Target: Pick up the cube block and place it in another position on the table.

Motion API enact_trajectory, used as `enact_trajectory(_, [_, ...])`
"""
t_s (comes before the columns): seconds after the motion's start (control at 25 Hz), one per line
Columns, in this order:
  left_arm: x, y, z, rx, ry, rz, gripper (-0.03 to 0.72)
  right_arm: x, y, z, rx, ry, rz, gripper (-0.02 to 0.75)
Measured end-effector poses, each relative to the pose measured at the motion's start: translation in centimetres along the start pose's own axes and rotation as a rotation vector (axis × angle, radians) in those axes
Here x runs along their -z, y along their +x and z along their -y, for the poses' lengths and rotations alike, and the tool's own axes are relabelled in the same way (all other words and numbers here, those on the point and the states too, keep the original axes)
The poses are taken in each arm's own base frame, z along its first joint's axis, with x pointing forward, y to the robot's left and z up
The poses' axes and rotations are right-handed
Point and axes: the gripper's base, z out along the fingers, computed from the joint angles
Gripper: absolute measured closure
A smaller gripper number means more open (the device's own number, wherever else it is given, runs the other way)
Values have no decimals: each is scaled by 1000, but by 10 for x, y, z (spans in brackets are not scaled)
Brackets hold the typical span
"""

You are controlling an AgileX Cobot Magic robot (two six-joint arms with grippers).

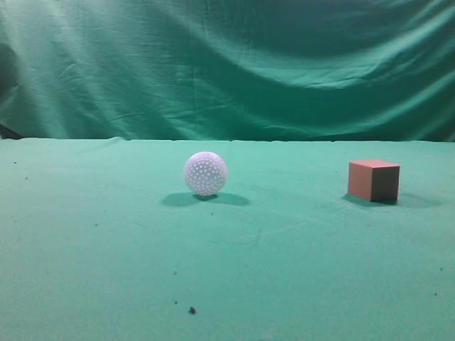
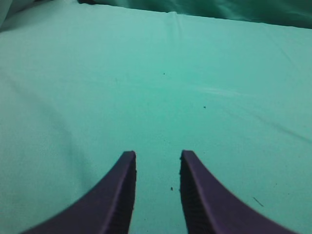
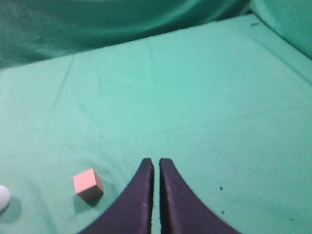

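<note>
A: So, the table (image 1: 106, 234) is wide; where's the cube block (image 3: 88, 183)?

B: Resting right of the ball (image 1: 205, 173), well apart, untouched.

A: Grippers?

B: Right gripper (image 3: 156, 165) nearly closed, empty: I'd spread it first, then swing left over the cube. Left gripper (image 2: 157, 158) slightly parted, empty.

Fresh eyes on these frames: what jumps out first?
The white dimpled ball sits mid-table, with the salmon-red cube block apart on its right, both on the green table. The right gripper, jaws nearly closed, hangs empty beside the cube; the left gripper is open over bare cloth.
</note>
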Motion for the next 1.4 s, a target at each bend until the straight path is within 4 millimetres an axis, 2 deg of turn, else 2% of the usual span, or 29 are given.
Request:
enact_trajectory(0.2, [0, 0, 0, 0, 0, 0, 426, -16, -10, -24, 213, -188, -273, 738])
enact_trajectory(0.32, [0, 0, 0, 0, 0, 0, 426, -31, -19, -38, 301, -242, -422, 738])
enact_trajectory(0.52, [0, 0, 0, 0, 0, 0, 426, -68, -34, -63, 412, -246, -586, 738])
enact_trajectory(0.72, [0, 0, 0, 0, 0, 0, 426, -108, -37, -89, 497, -224, -691, 738])
enact_trajectory(0.88, [0, 0, 0, 0, 0, 0, 426, -137, -32, -104, 523, -222, -762, 524])
enact_trajectory(1.0, [0, 0, 0, 0, 0, 0, 426, -156, -26, -108, 531, -211, -805, 331])
enact_trajectory(1.08, [0, 0, 0, 0, 0, 0, 426, -168, -23, -110, 535, -205, -819, 235])
enact_trajectory(1.12, [0, 0, 0, 0, 0, 0, 426, -174, -20, -111, 535, -204, -821, 209])
enact_trajectory(1.4, [0, 0, 0, 0, 0, 0, 426, -211, 1, -114, 540, -194, -802, 220])
